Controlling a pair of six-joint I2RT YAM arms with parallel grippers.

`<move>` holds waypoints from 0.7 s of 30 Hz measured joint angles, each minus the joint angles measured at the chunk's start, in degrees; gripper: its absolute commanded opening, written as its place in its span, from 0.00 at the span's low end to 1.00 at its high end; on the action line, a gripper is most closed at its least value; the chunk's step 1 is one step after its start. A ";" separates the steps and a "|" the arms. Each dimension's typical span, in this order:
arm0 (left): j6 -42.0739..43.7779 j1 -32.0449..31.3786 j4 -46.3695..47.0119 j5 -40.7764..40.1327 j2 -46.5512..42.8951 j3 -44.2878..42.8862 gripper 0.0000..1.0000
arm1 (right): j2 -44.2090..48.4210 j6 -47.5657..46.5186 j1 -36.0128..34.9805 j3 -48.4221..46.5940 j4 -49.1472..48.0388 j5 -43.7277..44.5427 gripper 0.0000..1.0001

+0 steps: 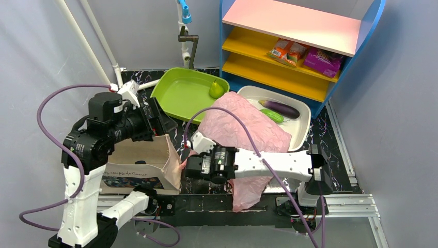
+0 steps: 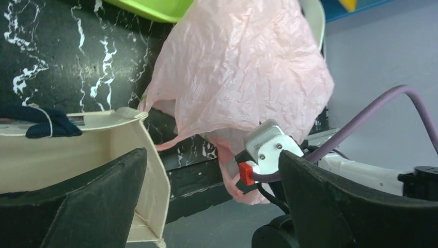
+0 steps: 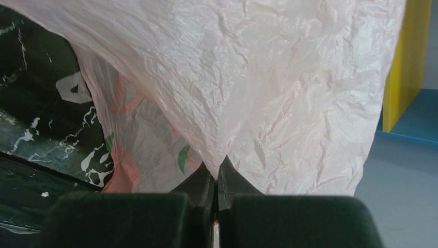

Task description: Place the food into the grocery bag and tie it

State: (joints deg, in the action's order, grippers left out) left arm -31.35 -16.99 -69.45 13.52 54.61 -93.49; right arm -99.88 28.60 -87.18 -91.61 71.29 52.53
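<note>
The pink plastic grocery bag (image 1: 243,129) lies crumpled and draped over the table's middle and front edge. My right gripper (image 1: 186,166) is shut on a fold of it; in the right wrist view the jaws (image 3: 217,173) pinch the pink film (image 3: 268,77). My left gripper (image 1: 164,120) is open and empty, above the canvas tote and left of the bag. In the left wrist view the left gripper (image 2: 212,206) points toward the bag (image 2: 243,67). A yellow-green pear (image 1: 216,90) sits in the green tray. The purple eggplant (image 1: 281,108) and a green vegetable (image 1: 272,115) lie in the white tray.
The beige canvas tote (image 1: 139,160) stands under my left gripper, also in the left wrist view (image 2: 77,150). A green tray (image 1: 181,93) and a white tray (image 1: 302,126) sit at the back. A blue shelf (image 1: 299,46) holds snack packs.
</note>
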 measured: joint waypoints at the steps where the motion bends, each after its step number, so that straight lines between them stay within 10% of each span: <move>1: -0.09 0.00 -0.04 0.22 0.44 -1.22 1.00 | 0.11 -0.04 0.26 -1.53 0.70 0.02 0.01; 21: -0.61 0.00 -1.62 2.62 2.73 -15.34 0.99 | 0.17 3.23 16.17 -35.39 16.48 -8.11 0.01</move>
State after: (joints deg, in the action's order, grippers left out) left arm -31.97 -16.99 -71.07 16.14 57.34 -108.84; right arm -99.70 31.83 -71.00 -127.00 87.77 44.42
